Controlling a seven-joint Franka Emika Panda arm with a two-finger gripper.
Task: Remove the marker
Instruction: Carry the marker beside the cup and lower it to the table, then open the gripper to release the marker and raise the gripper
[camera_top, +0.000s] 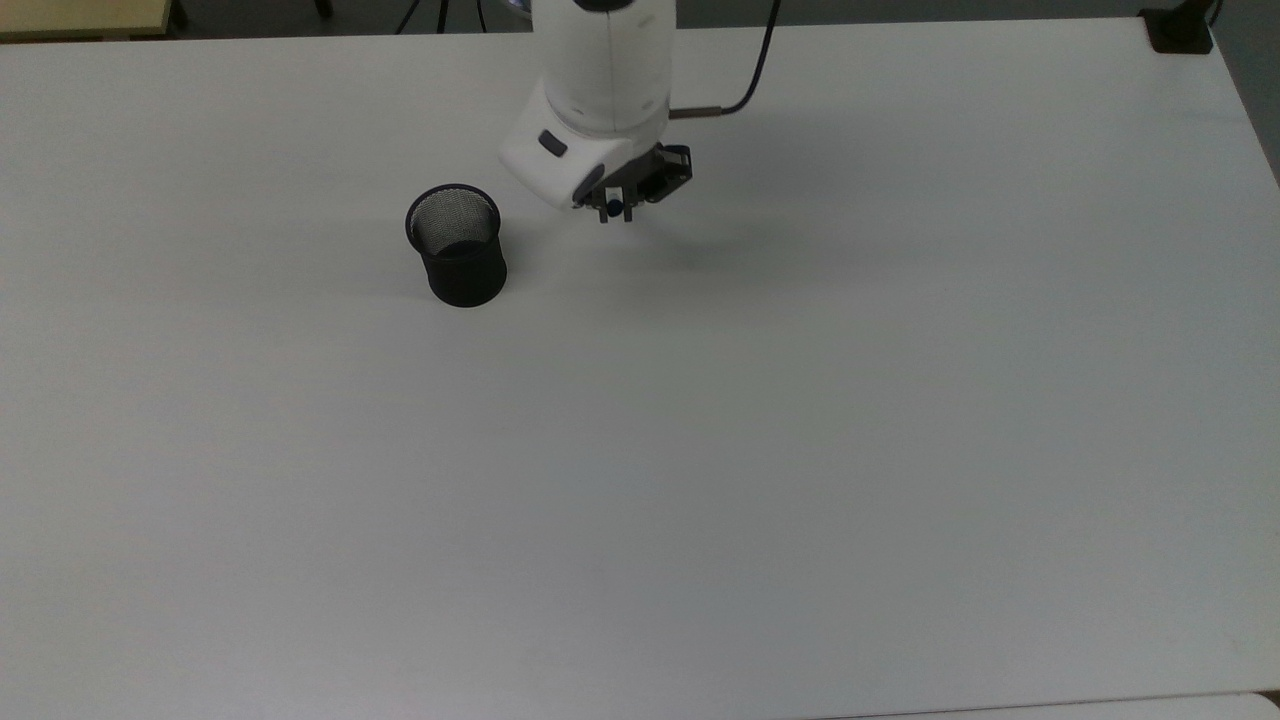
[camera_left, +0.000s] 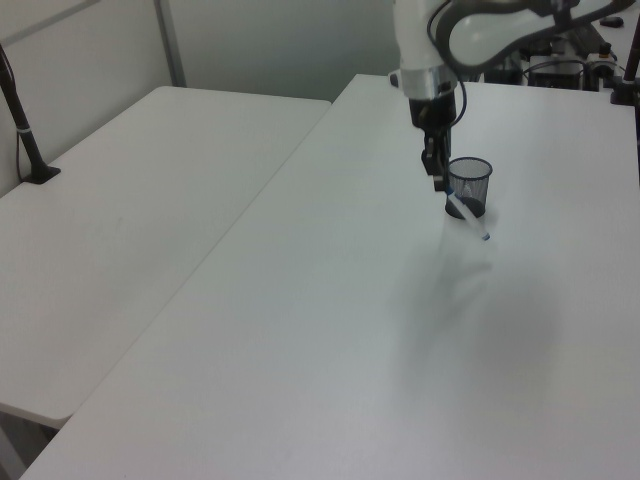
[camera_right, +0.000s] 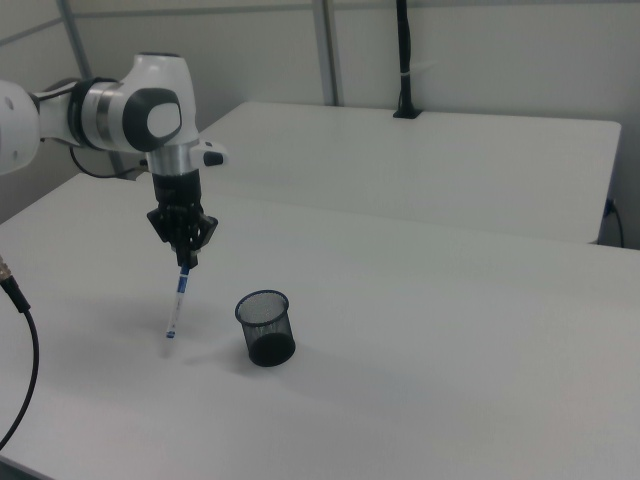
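My gripper (camera_right: 185, 262) (camera_top: 614, 213) (camera_left: 437, 183) is shut on the blue cap end of the marker (camera_right: 178, 302) (camera_left: 466, 213), which hangs tilted below it, white barrel down, clear of the cup and just above the table. From above I see only the marker's blue top (camera_top: 613, 207) between the fingers. The black mesh cup (camera_top: 456, 246) (camera_left: 469, 187) (camera_right: 265, 327) stands upright and empty, to the top view's left of the gripper.
The cup stands on a wide white table (camera_top: 700, 450). A second white table (camera_left: 130, 200) adjoins it on the left view's left. A black clamp post (camera_right: 404, 60) stands on the far table, and a black cable (camera_top: 745, 80) trails from the arm.
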